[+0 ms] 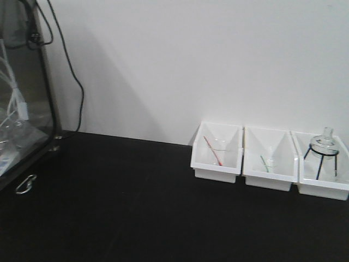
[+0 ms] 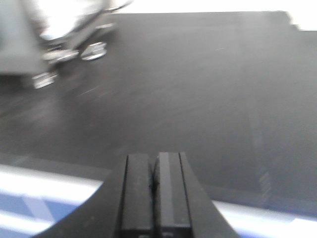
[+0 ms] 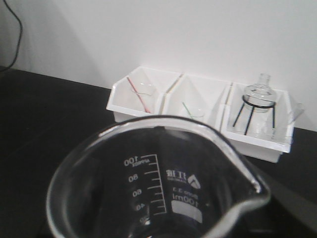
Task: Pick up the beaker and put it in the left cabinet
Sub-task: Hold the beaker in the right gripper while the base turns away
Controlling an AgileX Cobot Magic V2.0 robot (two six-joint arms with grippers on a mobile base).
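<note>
White wall (image 1: 191,54) backs a black worktop (image 1: 109,207).

Front view: three white bins (image 1: 270,179) stand at right against the wall. They hold two rod beakers (image 1: 217,150) and a tripod-mounted flask (image 1: 324,143). The cabinet, a black-framed glass case (image 1: 53,109), stands at left. No arm or task beaker appears.

Left wrist view: the left claw (image 2: 154,193) is fully closed, fingers touching, with nothing between them. It hangs just short of the worktop's near edge. The picture is blurred.

Right wrist view: the beaker (image 3: 158,183) fills the lower half, rim toward the camera, directly in front of the wrist. The bins lie well beyond it. The right claw is hidden, so its opening cannot be told.

Progress (judgement): the beaker's position at the wrist suggests the pick is done or under way. The carry to the cabinet and the set-down remain. The cabinet is partly in the front and left wrist views.

Markings: the beaker scale reads 100, 80, 60, 40. Beside it is "100ml" under a logo whose characters are illegible.
</note>
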